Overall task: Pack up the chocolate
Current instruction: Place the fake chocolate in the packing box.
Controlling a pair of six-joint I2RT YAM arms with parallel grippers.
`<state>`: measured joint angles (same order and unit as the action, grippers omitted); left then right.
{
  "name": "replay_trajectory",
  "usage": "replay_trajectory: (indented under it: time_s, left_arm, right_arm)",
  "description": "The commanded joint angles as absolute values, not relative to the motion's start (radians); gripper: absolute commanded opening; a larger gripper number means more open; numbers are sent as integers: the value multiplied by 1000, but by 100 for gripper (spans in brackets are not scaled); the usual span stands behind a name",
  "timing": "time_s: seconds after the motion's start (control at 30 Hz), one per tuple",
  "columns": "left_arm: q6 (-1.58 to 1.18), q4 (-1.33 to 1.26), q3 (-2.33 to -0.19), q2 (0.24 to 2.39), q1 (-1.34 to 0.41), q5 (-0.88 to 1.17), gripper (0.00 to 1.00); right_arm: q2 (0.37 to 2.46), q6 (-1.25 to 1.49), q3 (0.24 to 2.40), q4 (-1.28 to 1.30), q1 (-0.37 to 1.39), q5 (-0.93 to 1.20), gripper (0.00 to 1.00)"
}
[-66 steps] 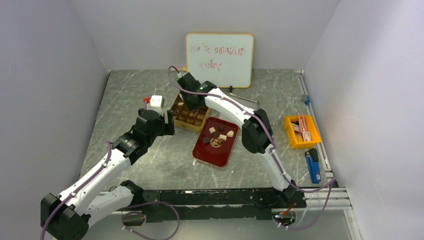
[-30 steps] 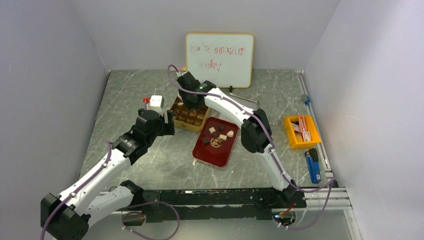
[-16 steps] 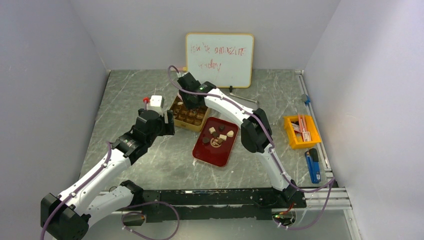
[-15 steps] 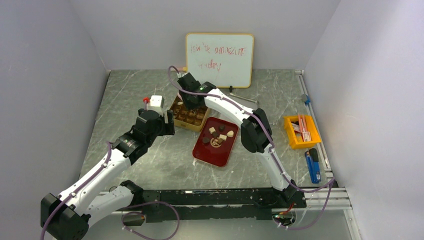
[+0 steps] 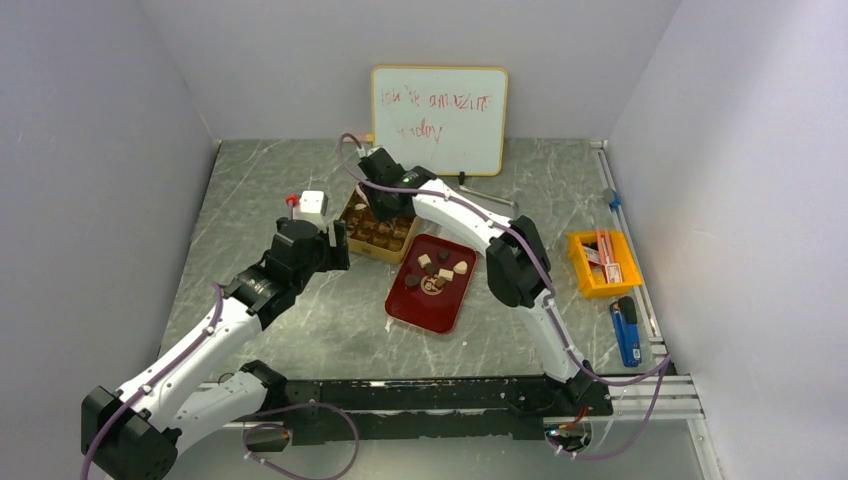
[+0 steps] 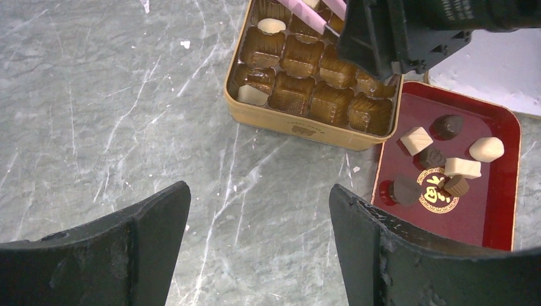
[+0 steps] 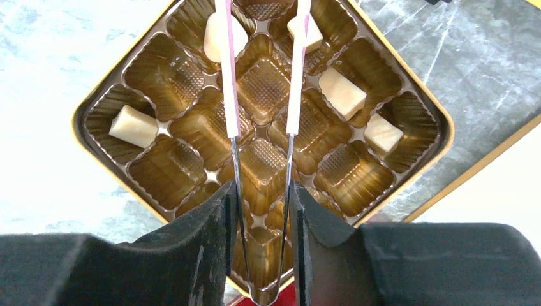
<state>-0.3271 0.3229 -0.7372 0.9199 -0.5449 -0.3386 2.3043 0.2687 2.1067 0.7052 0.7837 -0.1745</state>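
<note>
The right tool (image 7: 263, 197) is clenched on the pink tweezers (image 7: 228, 95), whose two arms run out spread apart over the middle cells of the gold tin (image 6: 300, 131). Their tips pass beyond the wrist view's top edge, so I cannot tell what lies between them. The tin sits in the far half of the desk (image 5: 300, 330), left of centre, turned at an angle to the desk's edges.

Five cream pieces of chocolate (image 7: 133, 125) lie in separate cells, all in the outer rows close to the tin's walls. The rest of the chocolate (image 6: 416, 139), dark, brown and cream, is gathered in the far half of the red tray (image 6: 504, 210). The tray lies just beside the tin on its near-right side, and its near half shows bare red.

The left tool (image 6: 258, 191) is released, fingers wide apart, hanging over bare marble off the tin's near-left wall and apart from it. Open marble runs from there to the desk's left and near edges.

A whiteboard (image 5: 440, 118) leans at the far edge, and an orange bin (image 5: 603, 265) sits by the right edge, well apart from the tray.
</note>
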Motion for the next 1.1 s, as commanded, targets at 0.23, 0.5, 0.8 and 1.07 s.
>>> replay_trajectory:
  time_s: [0.23, 0.5, 0.8, 1.07]
  left_arm:
    - [-353, 323, -774, 903, -548, -325, 84]
    - [-357, 321, -772, 904, -549, -320, 84]
    - [-353, 320, -770, 906, -550, -324, 84]
    - [-348, 310, -773, 920, -548, -324, 84]
  right_arm:
    - [2177, 259, 2053, 626, 775, -187, 34]
    - [2191, 260, 2052, 616, 773, -172, 36]
    - [2214, 256, 2089, 628, 774, -168, 39]
    - [2205, 257, 2077, 608, 775, -178, 36]
